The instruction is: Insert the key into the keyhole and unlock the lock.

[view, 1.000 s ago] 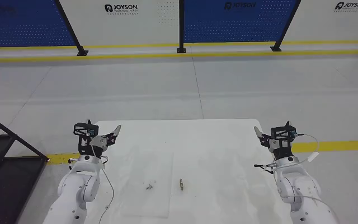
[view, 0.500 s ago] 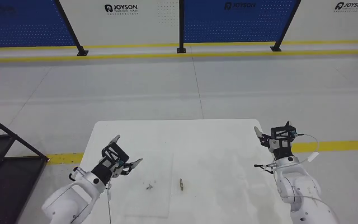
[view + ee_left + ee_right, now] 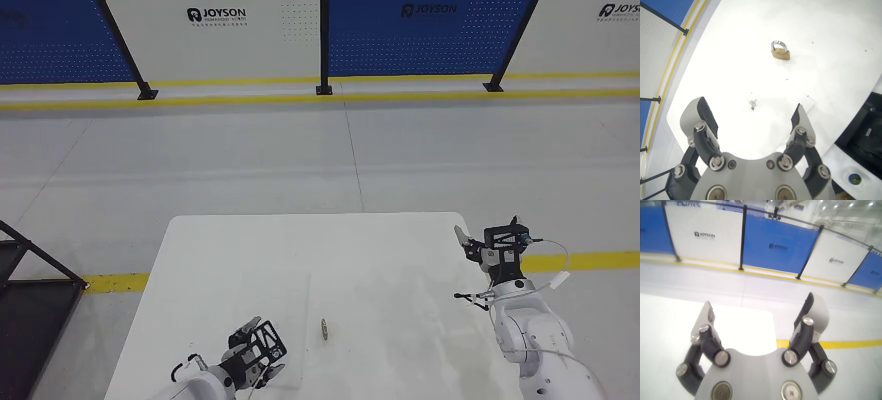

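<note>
Brass-coloured small padlock (image 3: 323, 329) w/ a silver loop lies on the white desk (image 3: 400, 250), low in the middle of the top view. A small silver key (image 3: 752, 103) lies near it, not touching. The left gripper (image 3: 750, 110) hangs over the key, bottom of the top view, fingers spread wide, holding nothing. The right gripper (image 3: 759, 302), by the desk's right edge, is spread wide too, nothing in it.

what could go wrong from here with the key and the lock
1. The key is small and lies flat on the table; the open left tool above it might nudge it away rather than pinch it.
2. The padlock lies loose, with the open right tool far off at the table's corner, so it may slide when the key pushes in.
</note>
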Motion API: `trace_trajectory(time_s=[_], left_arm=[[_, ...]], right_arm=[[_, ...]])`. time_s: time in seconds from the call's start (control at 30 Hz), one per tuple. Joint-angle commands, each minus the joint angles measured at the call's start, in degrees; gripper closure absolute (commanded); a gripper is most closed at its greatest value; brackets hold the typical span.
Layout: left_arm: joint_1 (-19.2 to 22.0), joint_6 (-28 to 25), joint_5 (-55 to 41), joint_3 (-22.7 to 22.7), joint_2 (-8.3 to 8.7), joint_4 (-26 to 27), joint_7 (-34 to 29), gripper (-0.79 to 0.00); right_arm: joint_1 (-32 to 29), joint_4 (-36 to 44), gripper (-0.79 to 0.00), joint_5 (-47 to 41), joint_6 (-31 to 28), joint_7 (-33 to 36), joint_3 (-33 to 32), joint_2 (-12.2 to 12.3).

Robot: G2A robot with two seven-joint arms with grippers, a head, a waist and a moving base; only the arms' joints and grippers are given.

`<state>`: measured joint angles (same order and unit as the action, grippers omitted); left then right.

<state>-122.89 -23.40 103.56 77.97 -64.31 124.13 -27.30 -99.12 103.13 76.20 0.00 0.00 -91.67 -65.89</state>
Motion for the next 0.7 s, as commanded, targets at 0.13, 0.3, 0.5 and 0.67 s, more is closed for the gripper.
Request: trace_trajectory(time_s=[0.13, 0.3, 0.5, 0.67], left_arm=[[5.23, 7.46, -1.03, -4.01, -0.87, -7.27, -0.76, -0.622], [8.81, 11.19, -0.48, -5.36, -1.32, -12.05, -2.26, -0.548], [11.51, 12.23, -1.99, -6.70, -1.70, -15.67, -2.32, -0.372], [12.29, 12.55, -1.46, -7.72, -1.82, -16.74, -2.36, -0.363]], right_arm=[[0.00, 0.00, -0.785, 0.00, 0.00, 0.00, 0.00, 0.00], [0.00, 0.00, -0.785, 0.00, 0.00, 0.00, 0.00, 0.00], [0.00, 0.00, -0.785, 0.00, 0.00, 0.00, 0.00, 0.00], [0.00, 0.00, -0.785, 0.00, 0.00, 0.00, 0.00, 0.00]])
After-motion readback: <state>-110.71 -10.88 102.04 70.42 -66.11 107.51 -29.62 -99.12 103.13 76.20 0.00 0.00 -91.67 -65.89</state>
